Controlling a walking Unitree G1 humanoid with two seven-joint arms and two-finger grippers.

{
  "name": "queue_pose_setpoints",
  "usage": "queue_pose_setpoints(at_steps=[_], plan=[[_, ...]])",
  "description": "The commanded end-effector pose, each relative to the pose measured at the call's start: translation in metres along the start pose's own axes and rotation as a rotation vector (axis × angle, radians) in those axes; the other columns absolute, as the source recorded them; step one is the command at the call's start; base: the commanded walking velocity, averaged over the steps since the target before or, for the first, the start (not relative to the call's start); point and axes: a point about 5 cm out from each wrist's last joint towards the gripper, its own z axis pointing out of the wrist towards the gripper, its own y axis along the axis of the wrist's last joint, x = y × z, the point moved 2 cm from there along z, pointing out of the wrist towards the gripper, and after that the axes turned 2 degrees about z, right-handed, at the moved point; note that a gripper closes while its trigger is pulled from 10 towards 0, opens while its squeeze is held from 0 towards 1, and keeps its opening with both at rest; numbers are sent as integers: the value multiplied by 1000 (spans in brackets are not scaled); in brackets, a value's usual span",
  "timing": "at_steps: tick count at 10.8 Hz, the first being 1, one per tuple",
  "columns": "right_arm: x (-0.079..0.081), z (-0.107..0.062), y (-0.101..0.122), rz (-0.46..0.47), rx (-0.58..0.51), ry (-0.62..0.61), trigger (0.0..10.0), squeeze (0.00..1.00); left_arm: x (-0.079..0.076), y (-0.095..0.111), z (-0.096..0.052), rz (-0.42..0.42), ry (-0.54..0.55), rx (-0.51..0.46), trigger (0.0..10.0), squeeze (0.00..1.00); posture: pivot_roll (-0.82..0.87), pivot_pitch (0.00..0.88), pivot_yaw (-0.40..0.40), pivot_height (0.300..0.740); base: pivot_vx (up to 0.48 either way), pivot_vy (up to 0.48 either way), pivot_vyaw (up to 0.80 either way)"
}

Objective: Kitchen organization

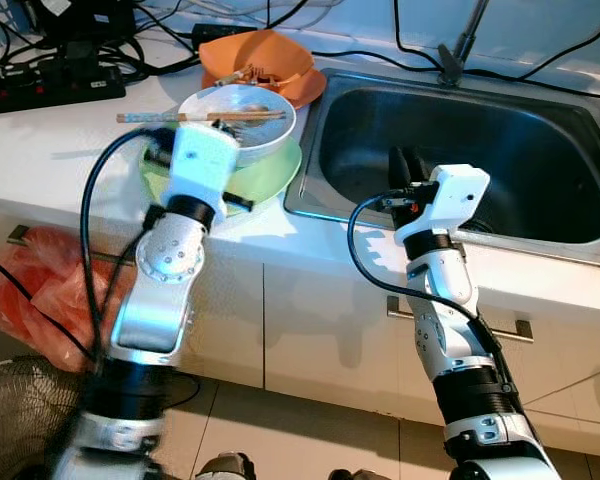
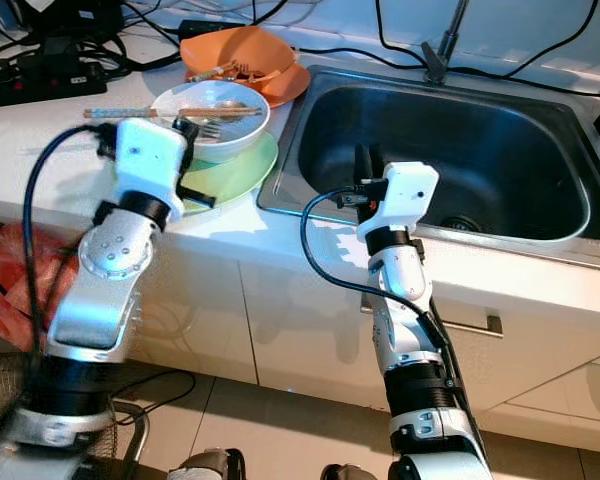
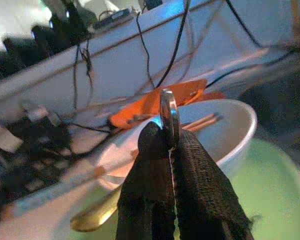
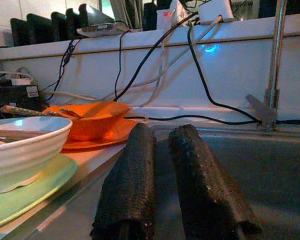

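Note:
A white bowl (image 1: 242, 120) with chopsticks (image 1: 180, 117) across its rim stands on a green plate (image 1: 265, 175) on the counter, left of the sink (image 1: 500, 140). In the left wrist view my left gripper (image 3: 169, 145) is shut on the thin metal handle (image 3: 169, 112) of a utensil at the bowl's (image 3: 225, 135) near rim. My right gripper (image 1: 408, 165) hovers over the sink's left part, its fingers (image 4: 132, 185) slightly open with nothing between them.
An orange bowl (image 1: 255, 60) on an orange plate sits behind the white bowl. A faucet (image 1: 458, 50) rises at the sink's back. Cables and a power strip (image 1: 40, 85) lie at the far left. Cabinet doors with a handle (image 1: 460, 315) are below.

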Motion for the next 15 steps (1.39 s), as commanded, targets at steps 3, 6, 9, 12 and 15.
queue_pose_setpoints(at_steps=[3,6,9,12,15], plan=[[-3,-3,-3,2,11,-6,10000,0,-3,11,1,48,1,-27,10000,0,146,110,-46,740,0,0,0],[-2,-3,-4,2,13,-5,10000,0,-4,22,2,53,-42,-52,10000,0,146,112,-43,740,0,0,0],[-2,-4,-5,1,15,-7,10000,0,-6,30,2,56,-68,-71,10000,0,147,112,-42,740,0,0,0],[-2,-4,-5,3,16,-6,10000,0,-4,33,3,96,-75,-76,10000,0,148,110,-42,740,0,0,0],[-3,-3,-5,4,16,-5,10000,0,4,38,5,178,-55,-91,10000,0,149,107,-45,740,0,0,0]])
